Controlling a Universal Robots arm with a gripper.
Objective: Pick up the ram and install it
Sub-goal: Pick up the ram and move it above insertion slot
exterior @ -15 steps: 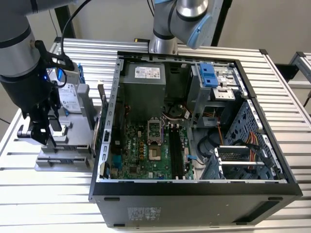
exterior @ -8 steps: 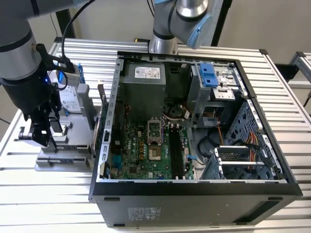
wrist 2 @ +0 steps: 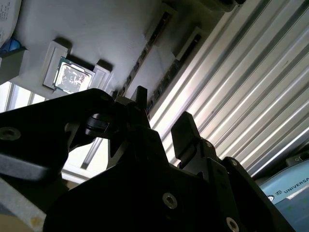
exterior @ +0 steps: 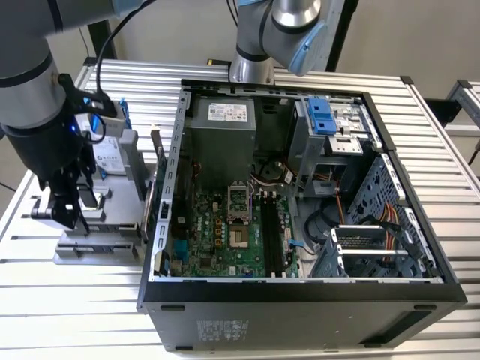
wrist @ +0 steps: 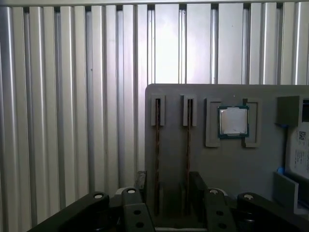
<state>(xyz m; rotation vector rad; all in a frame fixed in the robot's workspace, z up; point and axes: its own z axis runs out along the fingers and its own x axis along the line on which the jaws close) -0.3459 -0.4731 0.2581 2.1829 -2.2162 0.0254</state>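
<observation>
Two ram sticks stand on edge in slots of a grey fixture plate (wrist: 227, 164). In the first wrist view one ram (wrist: 157, 159) and the other stick (wrist: 188, 154) appear as thin dark lines. My gripper (wrist: 168, 186) is open above them, its two black fingers (wrist: 140, 181) set just outside the pair. In the second wrist view the gripper (wrist 2: 161, 111) hangs over the plate, with the ram slots (wrist 2: 159, 29) beyond the fingertips. In the exterior view the gripper (exterior: 66, 217) is at the left, low over the fixture plate (exterior: 97, 244).
An open computer case (exterior: 300, 292) lies at the exterior view's right, with its motherboard (exterior: 217, 232) and dark memory slots (exterior: 274, 232) exposed. On the fixture sit a silver processor (wrist: 233, 121) and a hard drive (exterior: 112, 154) with a blue bracket. A ribbed metal table (wrist: 72, 96) lies underneath.
</observation>
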